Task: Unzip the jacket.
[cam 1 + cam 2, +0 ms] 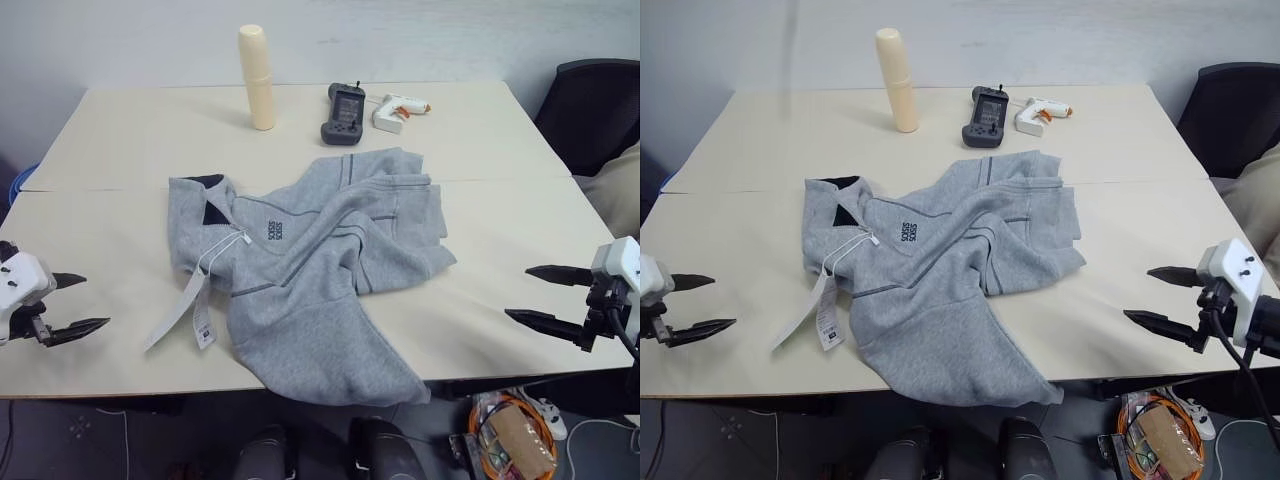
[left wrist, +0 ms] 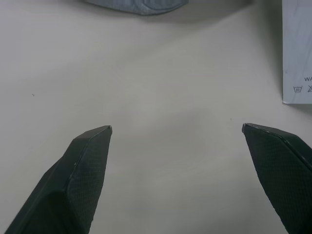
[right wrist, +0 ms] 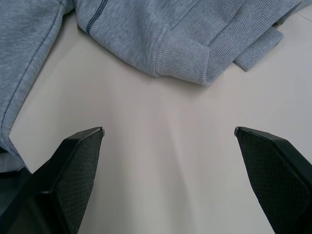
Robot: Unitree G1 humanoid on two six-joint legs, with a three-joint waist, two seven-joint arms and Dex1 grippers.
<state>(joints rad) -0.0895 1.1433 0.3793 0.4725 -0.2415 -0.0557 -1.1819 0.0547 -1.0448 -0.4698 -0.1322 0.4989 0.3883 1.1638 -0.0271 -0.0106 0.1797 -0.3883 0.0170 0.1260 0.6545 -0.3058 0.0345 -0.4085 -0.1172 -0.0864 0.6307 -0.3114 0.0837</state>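
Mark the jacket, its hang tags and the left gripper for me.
jacket (image 1: 300, 300): left eye view, on the grey front panel.
hang tags (image 1: 185, 305): left eye view, on the long white tag.
left gripper (image 1: 78, 303): left eye view, between its open fingertips.

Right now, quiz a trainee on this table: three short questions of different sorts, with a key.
1. True or false: the left pincer grips the jacket.
2. Which stands nearest the table's far edge: A) cream bottle, B) hang tags, C) jacket hem?
3. Fill in: the white glue gun lies beside the dark ____.

Key: 1 false, both it and the right pincer hang open, apart from the cloth; 2 A; 3 handheld device.
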